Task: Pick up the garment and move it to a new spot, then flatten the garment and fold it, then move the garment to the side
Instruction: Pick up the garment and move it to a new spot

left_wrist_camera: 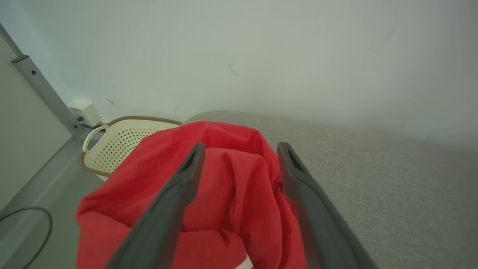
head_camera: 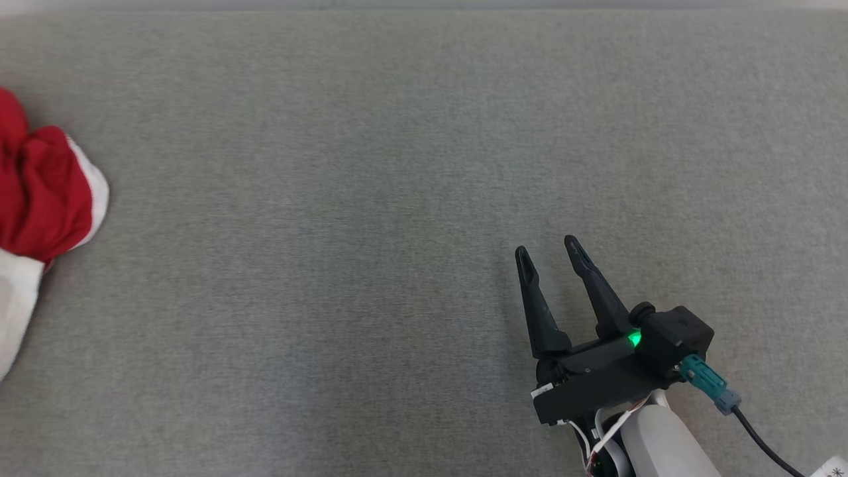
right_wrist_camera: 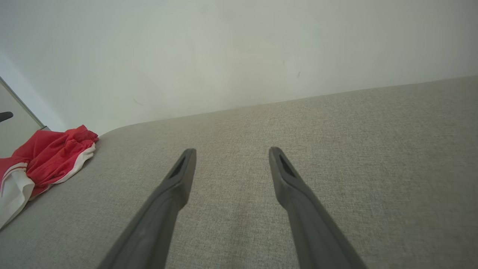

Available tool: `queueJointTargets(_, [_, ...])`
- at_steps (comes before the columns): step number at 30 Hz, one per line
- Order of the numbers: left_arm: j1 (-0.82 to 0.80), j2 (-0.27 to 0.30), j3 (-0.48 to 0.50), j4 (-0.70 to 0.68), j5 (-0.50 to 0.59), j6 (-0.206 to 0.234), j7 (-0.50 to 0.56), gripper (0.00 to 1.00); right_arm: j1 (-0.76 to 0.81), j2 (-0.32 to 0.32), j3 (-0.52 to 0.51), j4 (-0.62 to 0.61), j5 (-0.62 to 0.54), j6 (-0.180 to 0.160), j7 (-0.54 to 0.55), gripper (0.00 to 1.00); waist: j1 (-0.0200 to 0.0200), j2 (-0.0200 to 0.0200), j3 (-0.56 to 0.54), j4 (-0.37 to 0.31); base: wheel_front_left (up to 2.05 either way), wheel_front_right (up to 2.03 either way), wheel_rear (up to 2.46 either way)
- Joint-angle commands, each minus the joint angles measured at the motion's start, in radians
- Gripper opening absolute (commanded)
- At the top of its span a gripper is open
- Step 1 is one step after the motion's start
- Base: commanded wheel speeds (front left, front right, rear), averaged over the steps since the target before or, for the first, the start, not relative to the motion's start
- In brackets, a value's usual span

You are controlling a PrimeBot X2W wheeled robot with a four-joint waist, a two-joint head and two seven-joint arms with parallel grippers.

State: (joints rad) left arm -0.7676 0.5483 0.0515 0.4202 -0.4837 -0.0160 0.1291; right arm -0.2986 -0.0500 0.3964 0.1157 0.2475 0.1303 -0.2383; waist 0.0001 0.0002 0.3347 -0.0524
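Grey woven fabric surface (head_camera: 371, 199) runs wide w/ a pale bare wall (left_wrist_camera: 261, 56) at its far edge. Right gripper (head_camera: 546, 246) sits low over the cloth surface, fingers (head_camera: 540, 311) spread wide apart, nothing btwn them but grey fabric, nothing held; a green light (head_camera: 635, 340) glows at the base of the fingers, and a teal connector (head_camera: 702, 377) w/ a dark lead hangs off the body behind them. Garment (head_camera: 46, 199), red w/ white trim, lies crumpled well off to the left of those fingertips, partly cut by the frame edge in head view; in right wrist view it's a bunched heap far left of the finger tips, near the surface's rounded corner. Left gripper (left_wrist_camera: 241, 147) is right at the garment: fingers splayed wide, red folds bunched btwn and beneath them, cloth reaching just past the tips, but neither finger pinches it, so no grip. Beyond the left finger's tip, off the surface edge, a cream perforated basket (left_wrist_camera: 123, 144) w/ a handle and brown rim stands on the floor; a small white box (left_wrist_camera: 85, 112) sits against the wall past it, and a dark cable (left_wrist_camera: 44, 224) loops on the floor far left of the fingers.
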Motion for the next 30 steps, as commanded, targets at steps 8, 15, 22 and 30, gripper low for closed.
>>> queueJointTargets(8, [-0.077,0.048,-0.011,0.199,-0.013,-0.031,0.061,1.00,-0.019,0.000,0.000,0.015,0.009,0.001,-0.017,1.00,-0.0001,-0.0002,0.058,-0.067,0.00,0.00,0.00])
queueJointTargets(15, [-0.106,0.062,-0.057,0.360,-0.021,-0.058,0.191,1.00,-0.016,0.000,-0.003,0.019,-0.001,0.001,-0.019,1.00,-0.0001,-0.0002,0.059,-0.075,0.00,0.00,0.00])
queueJointTargets(22, [-0.133,0.048,-0.066,0.471,-0.049,-0.056,0.286,1.00,-0.014,0.000,-0.007,0.021,-0.012,0.001,-0.012,1.00,-0.0001,-0.0002,0.045,-0.074,0.00,0.00,0.00])
queueJointTargets(30, [-0.142,0.050,-0.082,0.493,-0.033,-0.068,0.185,0.00,0.000,0.000,-0.010,0.013,-0.020,0.001,0.000,1.00,-0.0001,-0.0002,0.028,-0.070,0.00,0.00,0.00])
